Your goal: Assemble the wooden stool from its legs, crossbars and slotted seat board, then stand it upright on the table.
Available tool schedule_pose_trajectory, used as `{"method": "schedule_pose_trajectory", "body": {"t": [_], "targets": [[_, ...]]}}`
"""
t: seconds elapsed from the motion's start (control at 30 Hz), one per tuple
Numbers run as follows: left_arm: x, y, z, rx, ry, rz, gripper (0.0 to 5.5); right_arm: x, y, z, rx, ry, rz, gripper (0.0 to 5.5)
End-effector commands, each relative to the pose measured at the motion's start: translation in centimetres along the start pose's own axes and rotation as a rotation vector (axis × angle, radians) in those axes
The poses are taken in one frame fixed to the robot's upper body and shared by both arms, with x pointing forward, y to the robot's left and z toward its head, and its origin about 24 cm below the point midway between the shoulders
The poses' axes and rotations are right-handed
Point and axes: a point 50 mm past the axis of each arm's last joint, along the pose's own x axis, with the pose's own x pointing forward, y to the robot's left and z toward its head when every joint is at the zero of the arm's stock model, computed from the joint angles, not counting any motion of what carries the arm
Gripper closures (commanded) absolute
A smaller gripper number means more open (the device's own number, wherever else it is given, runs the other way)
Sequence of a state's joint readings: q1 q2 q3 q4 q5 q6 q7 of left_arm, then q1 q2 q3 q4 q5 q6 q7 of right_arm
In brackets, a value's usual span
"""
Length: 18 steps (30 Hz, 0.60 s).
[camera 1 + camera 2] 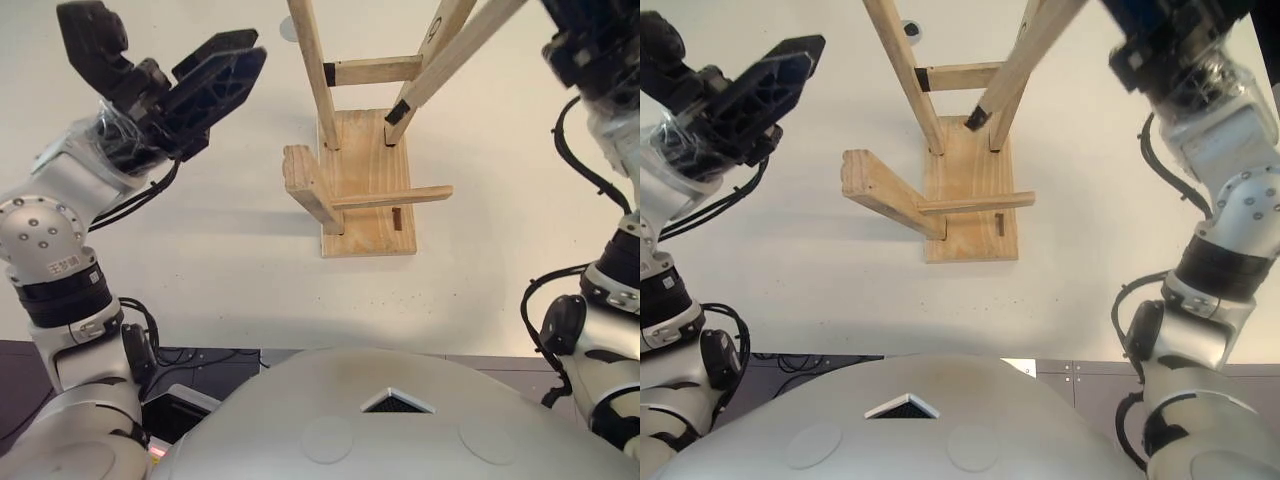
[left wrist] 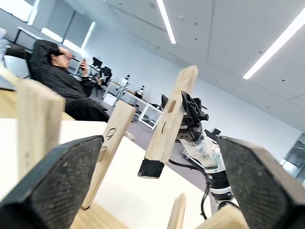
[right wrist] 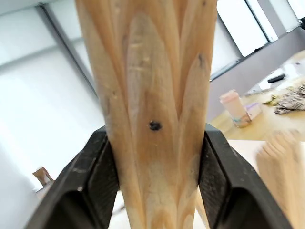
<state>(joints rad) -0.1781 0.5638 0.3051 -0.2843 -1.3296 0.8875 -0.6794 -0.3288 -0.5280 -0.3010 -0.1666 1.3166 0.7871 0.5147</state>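
On the table (image 1: 200,250) we see the seat board (image 1: 365,215) lying flat, with a tilted leg (image 1: 310,188) and a crossbar (image 1: 395,197) at its near left corner. Farther back, two standing legs (image 1: 312,70) rise from it. Our right gripper (image 3: 152,176) clamps a fourth leg (image 1: 445,60) slanting across them. Our left gripper (image 1: 245,60) hangs wide open, off to the left.
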Motion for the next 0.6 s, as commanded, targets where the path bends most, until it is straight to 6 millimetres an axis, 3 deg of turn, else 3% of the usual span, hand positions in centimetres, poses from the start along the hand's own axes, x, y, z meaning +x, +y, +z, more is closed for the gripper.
{"method": "schedule_pose_trajectory", "body": {"t": [0.03,0.27,0.4,0.6], "targets": [[-0.6,0.0,-0.8,0.007,0.007,0.038,1.12,-1.4,-1.1,-2.5,-0.048,0.104,-0.044,3.44],[-0.8,0.5,-1.0,0.006,0.019,0.07,1.12,-4.1,-1.4,-5.1,-0.059,0.227,-0.08,3.44],[-0.7,0.6,-1.2,0.008,0.016,0.081,1.12,-4.3,-1.5,-5.9,-0.056,0.25,-0.08,3.44],[-0.9,1.0,-1.6,0.005,0.009,0.105,1.12,-5.1,-2.6,-8.6,-0.034,0.286,-0.128,3.46]]}}
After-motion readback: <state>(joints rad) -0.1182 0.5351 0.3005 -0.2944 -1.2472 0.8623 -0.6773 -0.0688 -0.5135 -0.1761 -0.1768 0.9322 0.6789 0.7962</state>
